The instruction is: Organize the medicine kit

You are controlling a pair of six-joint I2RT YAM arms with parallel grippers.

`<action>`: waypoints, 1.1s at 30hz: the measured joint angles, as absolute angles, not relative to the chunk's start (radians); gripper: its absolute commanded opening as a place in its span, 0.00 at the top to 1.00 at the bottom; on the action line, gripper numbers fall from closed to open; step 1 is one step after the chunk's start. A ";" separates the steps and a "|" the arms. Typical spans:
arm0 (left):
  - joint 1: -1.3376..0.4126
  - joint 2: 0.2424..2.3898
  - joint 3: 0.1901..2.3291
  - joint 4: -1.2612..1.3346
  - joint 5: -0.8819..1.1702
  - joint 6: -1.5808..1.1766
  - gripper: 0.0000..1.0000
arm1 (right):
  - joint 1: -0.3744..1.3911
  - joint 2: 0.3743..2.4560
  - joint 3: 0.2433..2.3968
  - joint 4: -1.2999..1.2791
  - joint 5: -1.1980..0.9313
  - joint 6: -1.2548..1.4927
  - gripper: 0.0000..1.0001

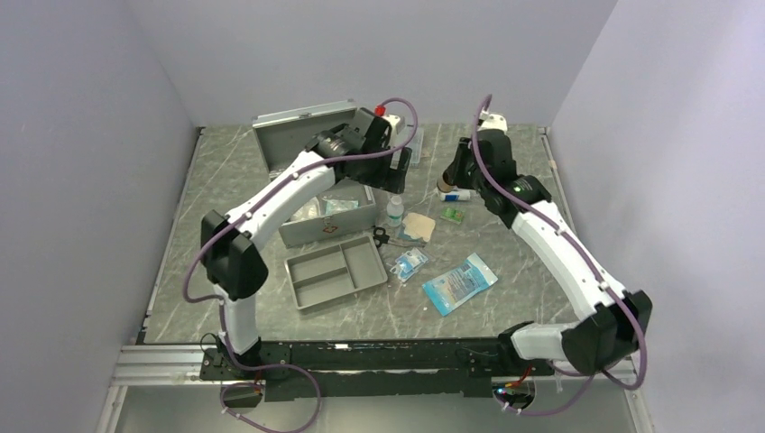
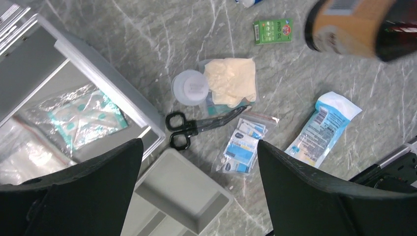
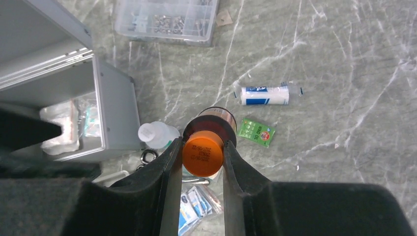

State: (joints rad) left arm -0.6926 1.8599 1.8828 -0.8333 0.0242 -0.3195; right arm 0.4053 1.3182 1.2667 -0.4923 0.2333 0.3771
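Right wrist view, at the right pincer (image 3: 201, 147): clamped on the orange-capped end of a dark brown bottle (image 3: 202, 153), one finger on each side, apparently lifted clear of the desk (image 3: 344, 73). Just left of that pincer, the medicine kit (image 3: 115, 105), lid up, packets already inside.

For a clean finish: carry the bottle left over the kit's side wall, keep the grip firm, lower into a bare patch beside the packets, and only then release. Avoid clipping the wall on the way in.

Between pincer and kit, a small white bottle (image 3: 157, 135). Just right, a green packet (image 3: 255, 132). Farther ahead and right, a white tube (image 3: 260, 95). Well ahead, a clear compartment case (image 3: 164, 19).

In the left wrist view, the left pincer (image 2: 196, 157) spread wide and holding nothing, hovering over black scissors (image 2: 196, 127). Just beyond those, cream gloves (image 2: 231, 81). To the right, a bag of plasters (image 2: 243, 145) and a blue pouch (image 2: 322, 129). Beneath, a grey divided tray (image 2: 182, 196).

Main obstacle, judging from the top view: the left arm (image 1: 289, 185), stretched across the kit on the likely path. Best to wait for room or steer around it.
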 measured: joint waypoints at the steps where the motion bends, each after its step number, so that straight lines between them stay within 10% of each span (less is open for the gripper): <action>1: -0.693 1.885 1.906 -0.838 0.031 -0.320 0.08 | 0.405 1.293 1.263 -0.497 0.236 0.376 1.00; 33: -0.693 2.225 2.112 -0.906 0.090 -0.326 0.31 | 0.405 1.011 1.081 -0.598 0.198 0.411 1.00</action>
